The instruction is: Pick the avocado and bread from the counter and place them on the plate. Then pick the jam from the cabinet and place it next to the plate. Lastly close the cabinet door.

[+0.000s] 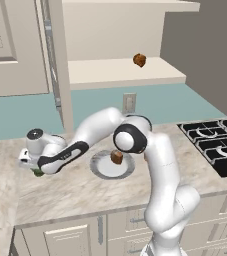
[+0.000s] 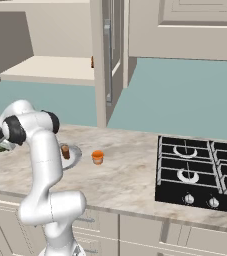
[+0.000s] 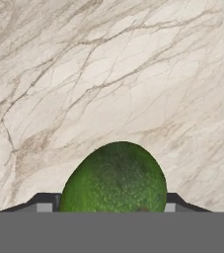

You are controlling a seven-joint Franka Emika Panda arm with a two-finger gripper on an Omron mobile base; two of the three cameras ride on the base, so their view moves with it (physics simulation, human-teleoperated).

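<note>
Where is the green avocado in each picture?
Left base view: avocado at far left, peeking out under the gripper, left of the plate.
Right base view: at the left edge, left of the plate.
Hand view: bottom centre.
Shared landmark: the plate.

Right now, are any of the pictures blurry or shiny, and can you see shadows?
Hand view: the avocado looks sharp, speckled, no glare. Left base view: crisp, with a faint shadow ringing the plate. Right base view: equally clear, flat even light on the counter.
</note>
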